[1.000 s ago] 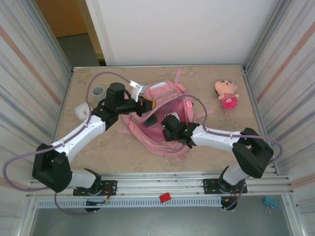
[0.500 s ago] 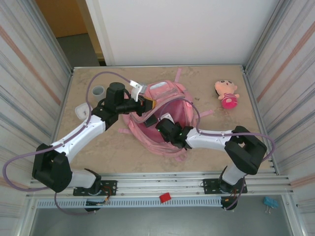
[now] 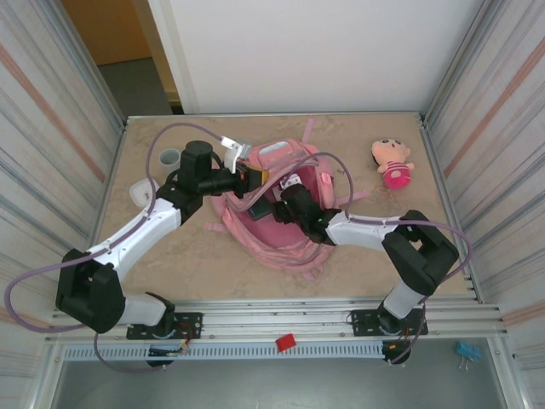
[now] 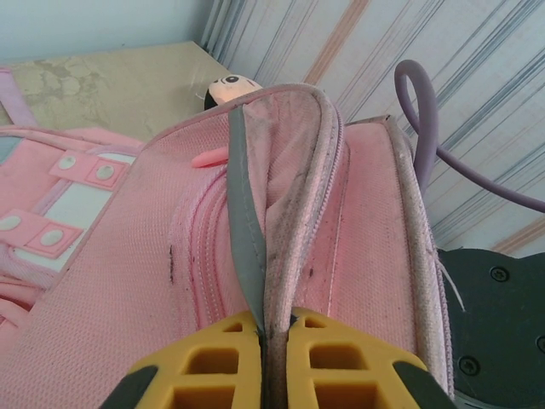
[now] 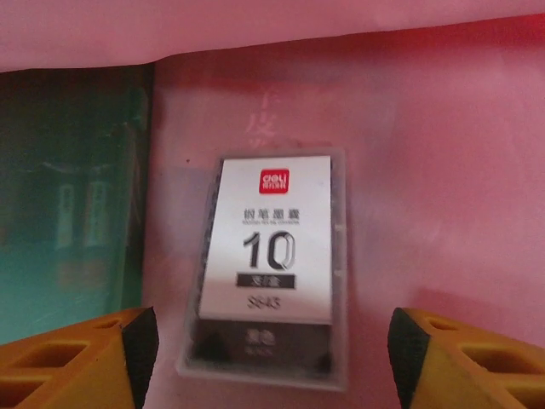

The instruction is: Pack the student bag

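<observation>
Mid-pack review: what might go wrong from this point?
1. The left hand pinches only the thin grey trim of the student bag; a slip would let the bag close on the right arm.
2. The right hand, open inside above the labelled box, may snag fabric or drag the box when withdrawing.

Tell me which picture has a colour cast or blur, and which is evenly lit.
Right wrist view: strong pink-red cast inside the bag, the labelled box slightly soft, the fingers blurred at the lower corners. Left wrist view: bag fabric sharp, natural colour. Top view: even light, no glare.
</observation>
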Controlling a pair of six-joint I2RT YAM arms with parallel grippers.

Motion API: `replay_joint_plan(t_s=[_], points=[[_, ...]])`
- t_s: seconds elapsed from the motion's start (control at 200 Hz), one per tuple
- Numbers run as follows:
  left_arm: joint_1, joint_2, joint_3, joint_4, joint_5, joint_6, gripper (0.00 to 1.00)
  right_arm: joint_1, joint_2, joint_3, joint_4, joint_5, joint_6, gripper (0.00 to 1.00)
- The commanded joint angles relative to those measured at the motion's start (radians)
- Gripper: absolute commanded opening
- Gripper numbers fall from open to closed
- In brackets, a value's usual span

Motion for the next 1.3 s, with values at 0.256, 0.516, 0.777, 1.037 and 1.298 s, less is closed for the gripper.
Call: replay_joint_plan(t_s=[0.256,0.516,0.777,1.037,1.298], points=[[0.007,-0.042,0.066,0.079,0.064,0.039,0.05,0.016,-0.391,-0.228,-0.032,-0.166,0.340,0.69],[0.007,-0.020,0.002,0.080,0.062,0.077,0.07,-0.005,-0.745,-0.354,-0.098,-0.348,0.454,0.75],[-0.066,0.052,-0.034,-0.006,0.079,0.195,0.55,-0.117,-0.967,-0.382,-0.229,-0.485,0.554,0.89],[-0.037,-0.048,-0.150,-0.050,-0.079,0.080,0.74,-0.205,-1.012,-0.327,-0.461,-0.557,0.565,0.89],[0.148,-0.135,-0.293,-0.099,-0.159,-0.114,0.76,-0.088,-0.941,-0.196,-0.585,-0.390,0.175,0.88]])
